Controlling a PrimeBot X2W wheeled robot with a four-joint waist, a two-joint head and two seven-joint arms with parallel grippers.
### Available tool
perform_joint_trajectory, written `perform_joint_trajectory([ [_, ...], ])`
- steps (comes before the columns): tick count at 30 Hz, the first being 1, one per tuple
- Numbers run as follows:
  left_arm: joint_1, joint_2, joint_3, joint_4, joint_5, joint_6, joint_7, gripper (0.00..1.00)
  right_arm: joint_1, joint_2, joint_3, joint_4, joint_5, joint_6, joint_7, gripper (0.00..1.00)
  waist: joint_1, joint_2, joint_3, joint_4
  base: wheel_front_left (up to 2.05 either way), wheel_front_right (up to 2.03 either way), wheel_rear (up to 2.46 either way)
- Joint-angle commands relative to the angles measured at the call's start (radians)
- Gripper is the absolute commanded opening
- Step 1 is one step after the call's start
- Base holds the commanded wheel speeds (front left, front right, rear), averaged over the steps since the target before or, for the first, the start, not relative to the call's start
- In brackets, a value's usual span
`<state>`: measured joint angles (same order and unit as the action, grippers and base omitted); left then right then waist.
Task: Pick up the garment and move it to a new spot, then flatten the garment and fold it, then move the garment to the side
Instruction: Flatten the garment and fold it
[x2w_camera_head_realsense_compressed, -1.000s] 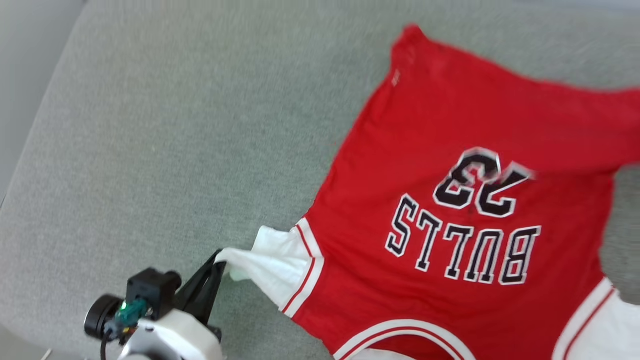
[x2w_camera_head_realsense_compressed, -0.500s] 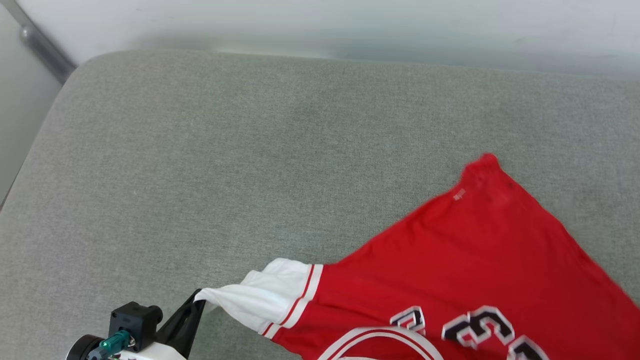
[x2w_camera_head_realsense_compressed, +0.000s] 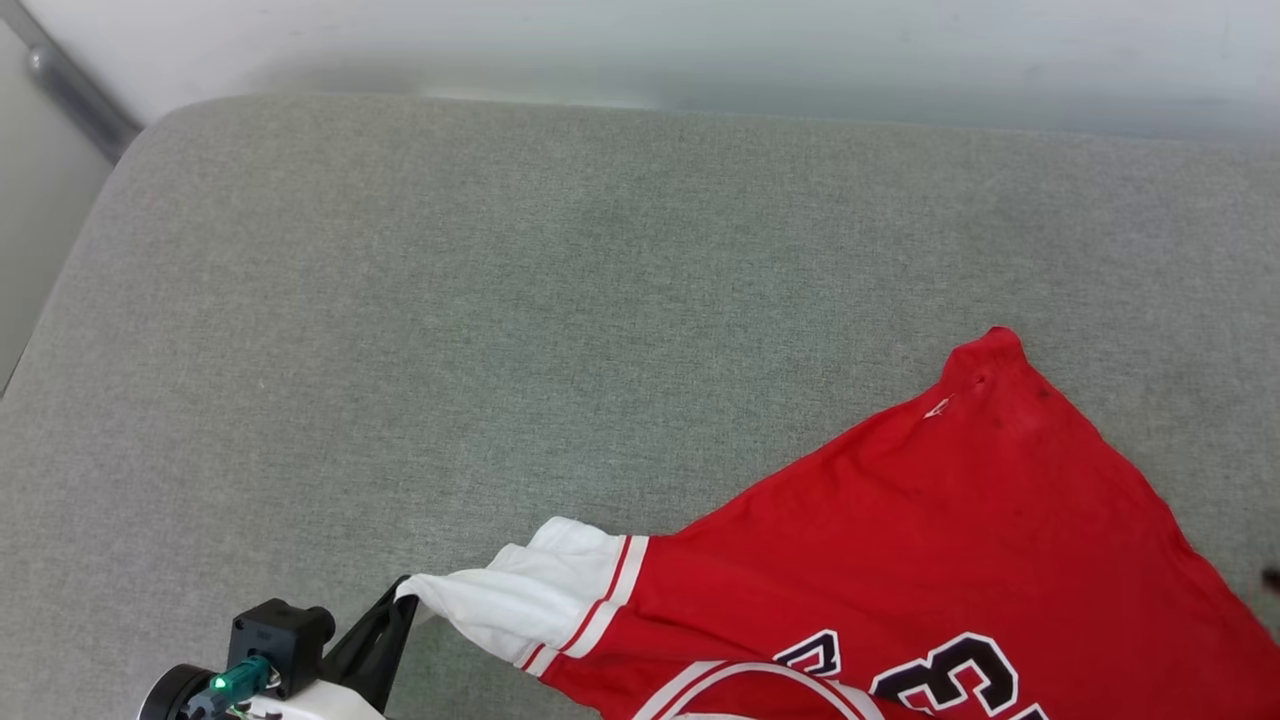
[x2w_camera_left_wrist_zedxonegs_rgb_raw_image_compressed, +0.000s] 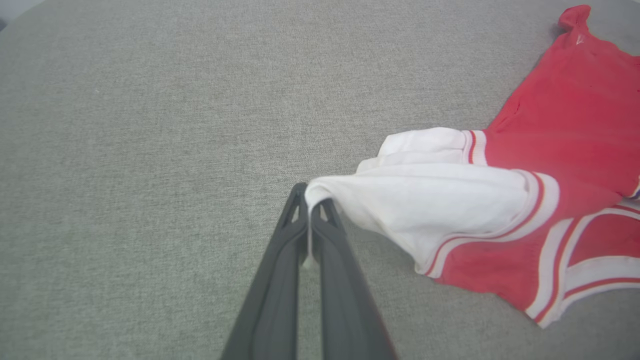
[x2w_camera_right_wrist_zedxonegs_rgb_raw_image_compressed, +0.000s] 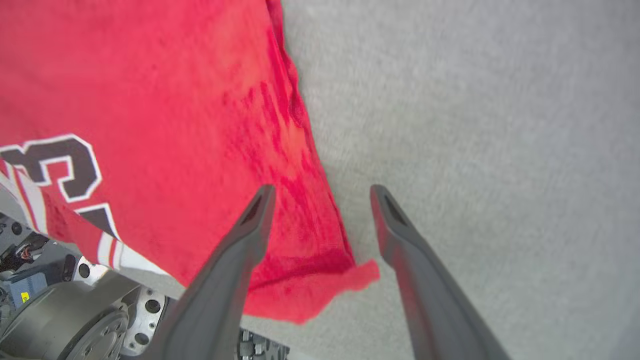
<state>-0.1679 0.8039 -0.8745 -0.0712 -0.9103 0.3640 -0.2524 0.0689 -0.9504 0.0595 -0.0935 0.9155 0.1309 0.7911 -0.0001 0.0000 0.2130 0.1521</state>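
The garment (x2w_camera_head_realsense_compressed: 900, 540) is a red jersey with a dark number. It lies on the grey cushion (x2w_camera_head_realsense_compressed: 450, 300), running off the head view's lower right. Its white sleeve (x2w_camera_head_realsense_compressed: 520, 600) with striped trim is stretched out to the left. My left gripper (x2w_camera_head_realsense_compressed: 405, 600) is shut on the sleeve's tip. In the left wrist view the closed fingers (x2w_camera_left_wrist_zedxonegs_rgb_raw_image_compressed: 311, 197) pinch the white sleeve (x2w_camera_left_wrist_zedxonegs_rgb_raw_image_compressed: 425, 195), lifting it slightly off the cushion. In the right wrist view my right gripper (x2w_camera_right_wrist_zedxonegs_rgb_raw_image_compressed: 322, 192) is open, hovering over the garment's red side edge (x2w_camera_right_wrist_zedxonegs_rgb_raw_image_compressed: 300, 150) with nothing held.
A pale wall (x2w_camera_head_realsense_compressed: 700, 40) runs behind the cushion and a metal bar (x2w_camera_head_realsense_compressed: 70, 90) slants at the upper left. Bare grey cushion stretches left of and beyond the garment. The robot's base (x2w_camera_right_wrist_zedxonegs_rgb_raw_image_compressed: 60, 310) shows in the right wrist view's lower left.
The head camera has tilted up, so the garment sits lower in the picture and the wall has come into view. My left gripper keeps its hold on the sleeve.
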Motion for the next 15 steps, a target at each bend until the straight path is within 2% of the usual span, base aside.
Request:
perform_joint_trajectory([
  [1, -0.009, -0.003, -0.004, -0.003, 0.006, 0.005, 0.002, 0.0, -0.043, -0.012, -0.015, -0.027, 0.004, 0.0, -0.001, 1.0, 0.0001, 0.0, 0.004, 0.004, 0.0, 0.0, 0.0],
  [5, -0.03, -0.008, -0.008, -0.012, 0.022, 0.007, 0.01, 0.0, -0.195, -0.056, -0.018, -0.093, -0.003, 0.0, 0.035, 1.0, 0.0001, 0.0, 0.031, 0.02, 0.0, 0.0, 0.0],
  [9, -0.065, -0.02, -0.012, -0.018, 0.04, -0.001, 0.016, 0.0, -0.383, -0.078, 0.074, -0.113, -0.021, 0.0, 0.119, 1.0, 0.0001, 0.0, 0.071, 0.042, 0.0, 0.0, 0.0],
  [15, -0.131, -0.058, -0.024, -0.016, 0.069, -0.022, 0.024, 0.0, -0.654, -0.016, 0.282, -0.055, -0.099, 0.0, 0.255, 1.0, 0.0001, 0.0, 0.144, 0.088, 0.0, 0.0, 0.0],
])
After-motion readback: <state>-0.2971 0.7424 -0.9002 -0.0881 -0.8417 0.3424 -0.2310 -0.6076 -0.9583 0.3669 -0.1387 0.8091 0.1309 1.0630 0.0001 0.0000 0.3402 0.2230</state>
